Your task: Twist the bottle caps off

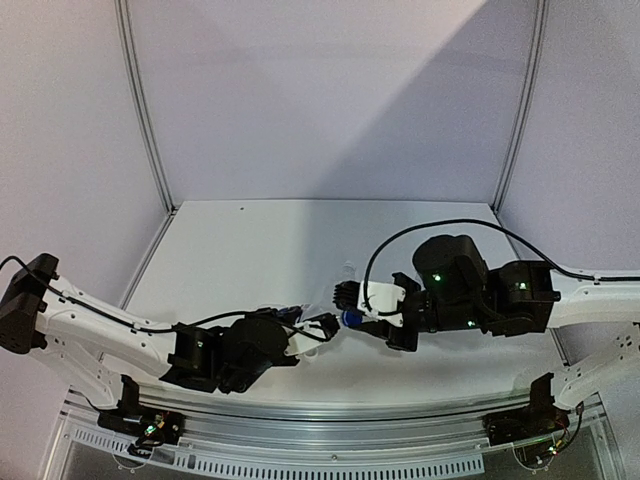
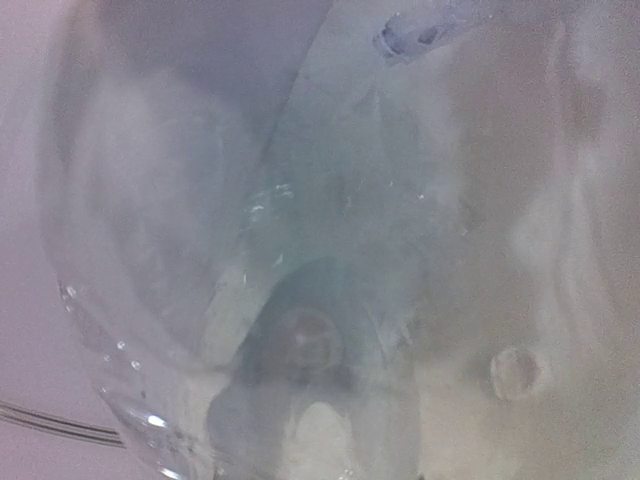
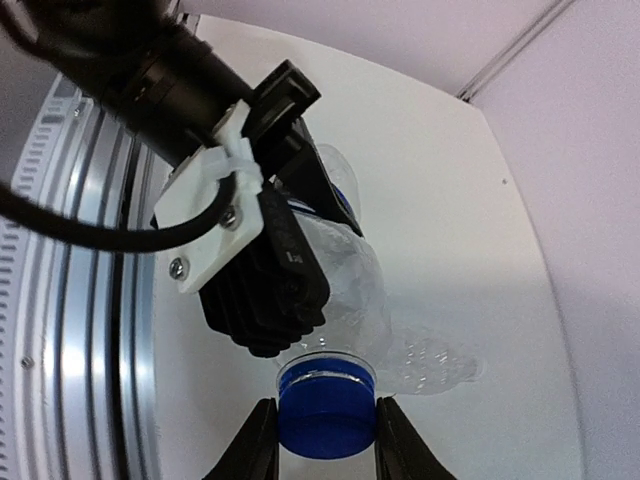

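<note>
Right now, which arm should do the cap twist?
Right. The right gripper is around the blue cap, a finger on either side. The left gripper clamps the bottle body, so it is better as the anchor.

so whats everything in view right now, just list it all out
bottles: two, clear plastic, one with a blue band, held between the two arms near the table's front edge, the other lying on the table
cap: one, blue, at the bottle's neck
table: one, white, under both arms
cables: two, black, one along each arm
left arm: one, white and black, left jaws shut on the bottle
right arm: one, black and white, right jaws around the cap
</note>
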{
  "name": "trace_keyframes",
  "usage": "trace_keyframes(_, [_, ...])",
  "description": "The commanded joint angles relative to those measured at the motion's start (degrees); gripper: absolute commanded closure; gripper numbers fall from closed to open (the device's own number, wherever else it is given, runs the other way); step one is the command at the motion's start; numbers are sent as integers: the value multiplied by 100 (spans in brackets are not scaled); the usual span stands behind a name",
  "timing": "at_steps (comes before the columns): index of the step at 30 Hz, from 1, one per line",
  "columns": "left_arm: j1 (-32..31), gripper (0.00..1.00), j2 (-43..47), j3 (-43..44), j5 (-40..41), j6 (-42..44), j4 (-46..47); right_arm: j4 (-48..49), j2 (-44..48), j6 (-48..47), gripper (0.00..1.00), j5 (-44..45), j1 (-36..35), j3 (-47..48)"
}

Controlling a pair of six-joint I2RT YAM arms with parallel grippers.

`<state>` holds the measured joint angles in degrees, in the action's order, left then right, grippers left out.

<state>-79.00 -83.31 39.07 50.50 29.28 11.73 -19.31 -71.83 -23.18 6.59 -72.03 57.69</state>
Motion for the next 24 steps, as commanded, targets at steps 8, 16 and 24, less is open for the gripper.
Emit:
trace_keyframes(8, [61,100,-29,28,-60,-361,-215,741,-154,-2803,50,2624,-596,-611])
trace_keyframes(16, [69,100,41,5,4,-416,-181,1085,686,-2169,29,1333,-593,-1003])
trace_keyframes(24, [140,100,678,-189,-668,-943,35,1156,1897,1642,4,311,230,-511])
